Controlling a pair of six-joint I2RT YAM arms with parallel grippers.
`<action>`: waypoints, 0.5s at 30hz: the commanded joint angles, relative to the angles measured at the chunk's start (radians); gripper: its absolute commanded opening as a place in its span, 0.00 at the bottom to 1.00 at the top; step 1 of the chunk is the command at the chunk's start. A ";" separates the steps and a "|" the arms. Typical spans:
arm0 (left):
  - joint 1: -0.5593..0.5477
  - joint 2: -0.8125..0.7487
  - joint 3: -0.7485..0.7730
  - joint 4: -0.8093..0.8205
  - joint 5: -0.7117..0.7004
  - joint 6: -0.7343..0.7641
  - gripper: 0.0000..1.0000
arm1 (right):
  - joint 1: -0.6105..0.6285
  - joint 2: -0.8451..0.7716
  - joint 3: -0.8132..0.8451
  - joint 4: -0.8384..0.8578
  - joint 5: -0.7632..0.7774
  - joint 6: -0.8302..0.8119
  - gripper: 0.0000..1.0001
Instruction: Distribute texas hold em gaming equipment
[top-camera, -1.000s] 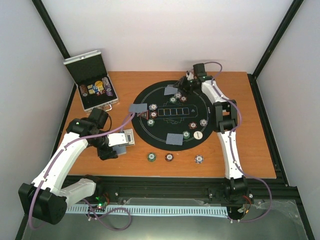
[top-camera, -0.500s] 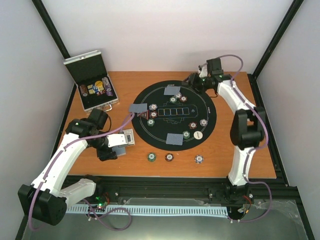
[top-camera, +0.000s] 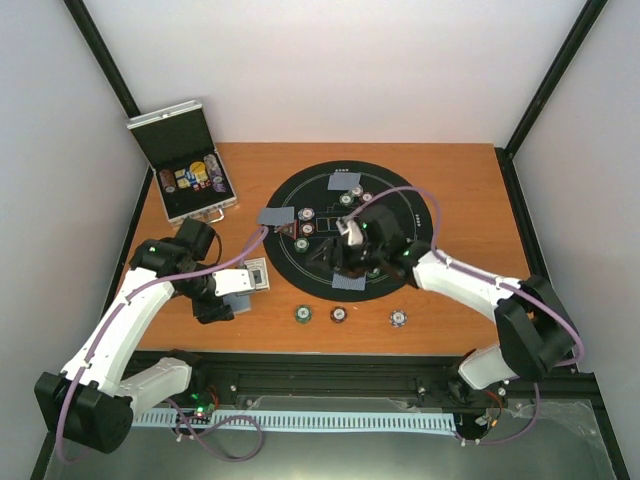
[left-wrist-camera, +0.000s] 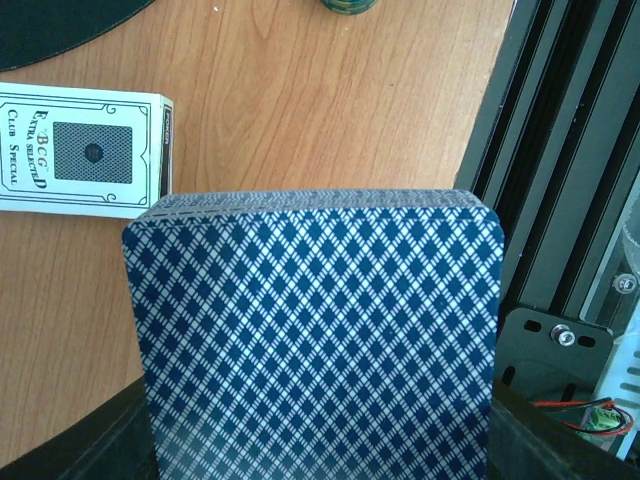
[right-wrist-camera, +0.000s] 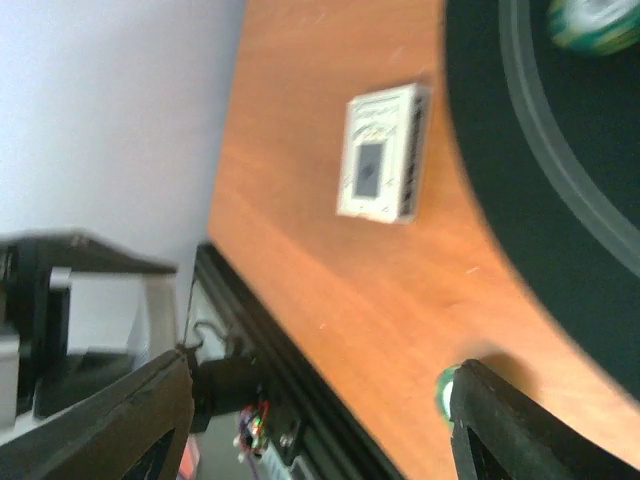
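While the left gripper (top-camera: 230, 290) holds low over the near left part of the bench (top-camera: 480, 200), its fingers pinching the deck of blue-backed playing cards (left-wrist-camera: 315, 330), we see the right gripper (right-wrist-camera: 320, 400) over the near half of the round black mat (top-camera: 310, 190). Its fingers (right-wrist-camera: 520, 430) are spread with nothing between them. The card box (left-wrist-camera: 85, 150) lies flat just beyond the deck, beside the mat's left edge.

On bare wood near the mat's front edge we find a green chip (top-camera: 303, 314), a maroon chip (top-camera: 339, 315) and a purple-white chip (top-camera: 398, 319) in a row.

Face-down cards lie at the mat's far edge (top-camera: 345, 181), left edge (top-camera: 277, 216) and near edge (top-camera: 348, 281).

The right forearm (top-camera: 455, 280) crosses the mat's right side and hides what lies there.

An open aluminium case (top-camera: 180, 135) holding chips sits at the far left corner.
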 joint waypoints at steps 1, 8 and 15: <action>0.002 -0.001 0.051 -0.014 0.032 -0.006 0.01 | 0.153 -0.056 -0.086 0.277 0.055 0.150 0.71; 0.003 0.021 0.071 -0.015 0.060 -0.019 0.01 | 0.370 0.071 -0.099 0.491 0.103 0.247 0.69; 0.002 0.015 0.072 -0.020 0.048 -0.006 0.01 | 0.455 0.207 -0.010 0.553 0.095 0.272 0.67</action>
